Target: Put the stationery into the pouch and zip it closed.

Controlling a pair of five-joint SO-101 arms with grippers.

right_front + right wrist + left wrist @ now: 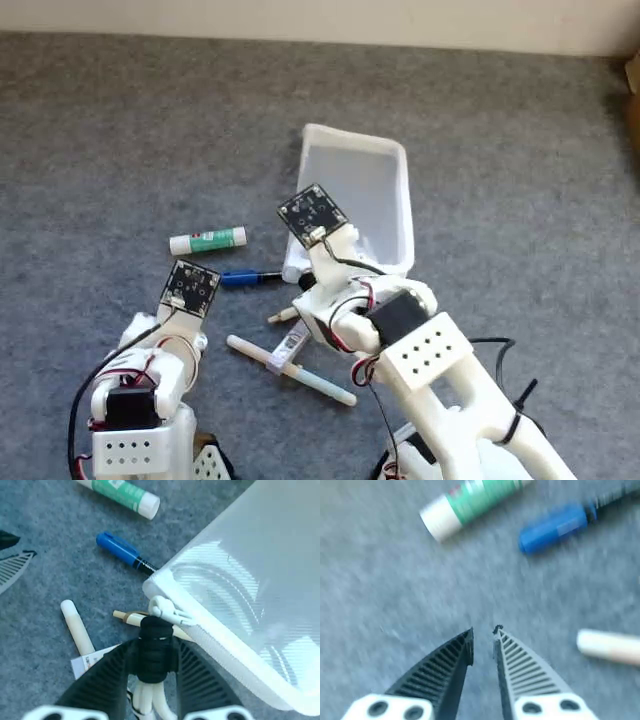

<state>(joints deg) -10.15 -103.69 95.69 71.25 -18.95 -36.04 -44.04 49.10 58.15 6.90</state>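
Note:
A translucent white pouch (355, 195) lies on the grey carpet with its zip end toward the arms. My right gripper (156, 647) is shut on a black tab (156, 639) that hangs from the pouch's white zipper slider (167, 611) at the pouch corner (295, 268). On the carpet between the arms lie a green glue stick (207, 240), a blue pen (245, 277), a cream marker (290, 370) and a thin beige stick (125, 617). My left gripper (483, 631) hovers over bare carpet short of the glue stick (470, 502) and the blue pen (555, 526), open by a narrow gap and empty.
A small white block lies crosswise at the cream marker (77, 627), which lies just beside the right gripper. The carpet stretches free to the left and beyond the pouch. A pale wall edge runs along the far side.

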